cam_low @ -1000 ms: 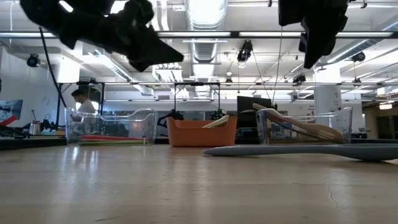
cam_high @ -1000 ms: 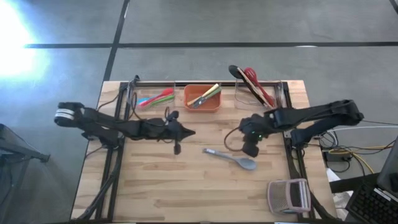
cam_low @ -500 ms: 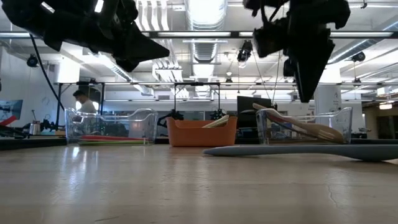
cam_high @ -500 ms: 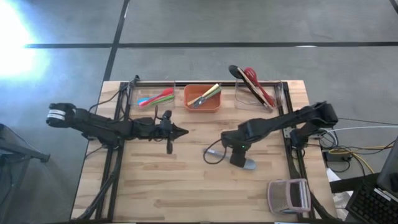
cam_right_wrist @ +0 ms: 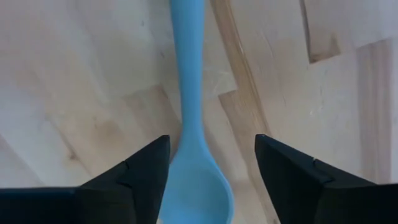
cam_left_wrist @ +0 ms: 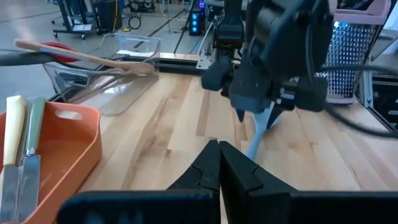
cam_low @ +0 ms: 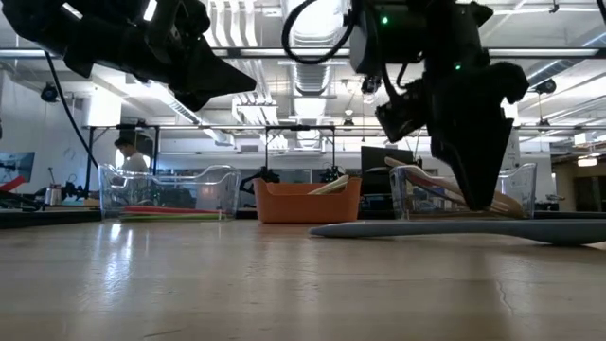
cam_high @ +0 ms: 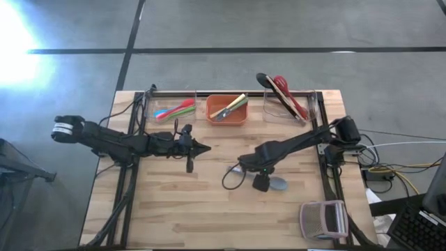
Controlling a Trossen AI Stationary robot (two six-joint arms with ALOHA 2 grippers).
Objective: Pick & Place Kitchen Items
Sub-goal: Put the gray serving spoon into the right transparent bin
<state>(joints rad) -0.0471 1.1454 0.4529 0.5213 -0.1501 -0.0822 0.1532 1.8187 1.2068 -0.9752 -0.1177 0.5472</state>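
A blue-grey spoon [cam_right_wrist: 189,124] lies flat on the wooden table right of the middle, its bowl [cam_high: 279,184] toward the right. My right gripper [cam_right_wrist: 211,149] points down over it, open. One finger stands on either side of the spot where handle meets bowl, and neither touches the spoon. In the low view its fingertips [cam_low: 483,199] hang just above the spoon [cam_low: 454,228]. My left gripper [cam_high: 208,148] hovers shut left of the middle, pointing toward the right arm.
Along the far edge stand a clear bin [cam_high: 173,110] with coloured utensils, an orange bin [cam_high: 226,109] with utensils, and a clear bin [cam_high: 289,97] holding red, black and wooden ones. A pink-rimmed mesh holder [cam_high: 324,217] lies at the near right corner.
My right gripper has come down and moved toward the table's left and near edges, tipping until it points down over the spoon. My left gripper has drawn back a little toward the table's left edge. The spoon has not moved.
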